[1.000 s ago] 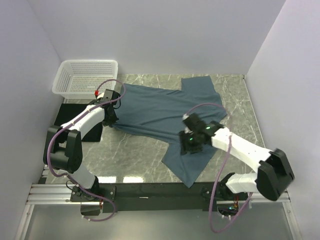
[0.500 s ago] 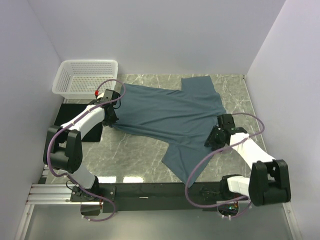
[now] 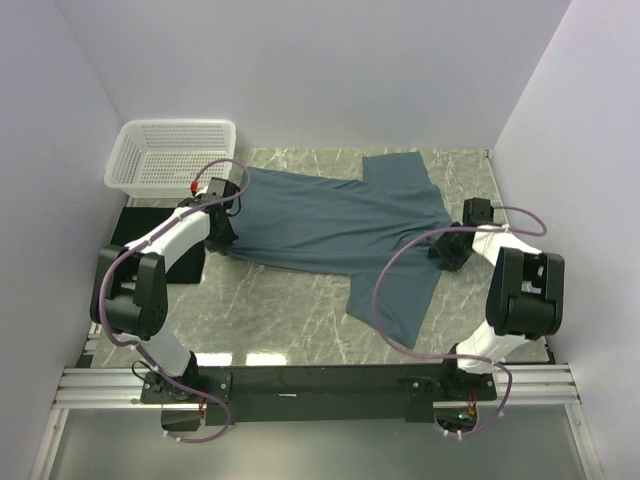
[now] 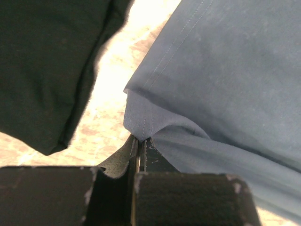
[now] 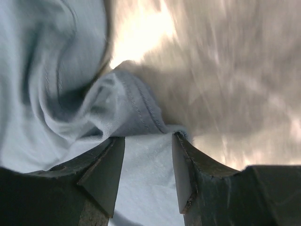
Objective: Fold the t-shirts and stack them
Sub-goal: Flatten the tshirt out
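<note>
Your grey marble worktop [image 3: 290,310] carries the plain slate-blue cloth t-shirt [image 3: 330,225], spread flat across its middle. The white plastic lattice basket [image 3: 178,124] stands at the far left corner. The black cloth t-shirt [image 3: 135,228] lies at the left edge, partly under your left arm. Your left pincer [image 3: 222,240] is clamped tight on the blue shirt's stitched left hem. Your right pincer [image 3: 447,252] rests at the shirt's right edge, with its jaws apart astride a bunched seam.

black t-shirt [image 3: 130,225] mostly under left arm [image 3: 175,235], cropped in wrist view; slate-blue t-shirt [image 4: 225,70] hem tip buried in left gripper [image 4: 140,140] pinch; table [image 5: 244,70] blurred.
</note>
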